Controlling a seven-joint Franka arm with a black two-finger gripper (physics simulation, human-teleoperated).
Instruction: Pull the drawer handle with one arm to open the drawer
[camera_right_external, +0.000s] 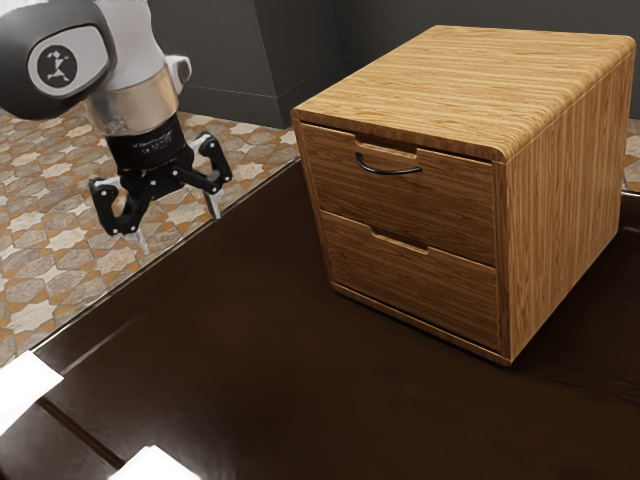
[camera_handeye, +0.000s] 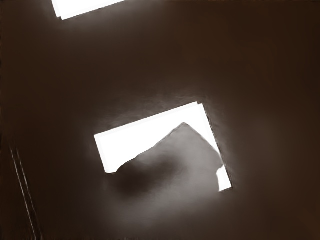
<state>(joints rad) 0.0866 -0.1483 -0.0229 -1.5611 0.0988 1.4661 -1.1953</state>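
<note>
Open tabletop (camera_right_external: 260, 370) stretches from my spread pincer (camera_right_external: 179, 228) to the cabinet (camera_right_external: 420, 230), whose wooden front stands as the one wall across the exterior view's right.

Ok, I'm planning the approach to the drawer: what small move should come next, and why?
Probably move the black two-finger gripper toward the exterior view's right, up to the thin dark curved handle on the upper drawer of the wooden cabinet. The gripper hangs open, well apart from the cabinet, and that drawer looks shut.
</note>
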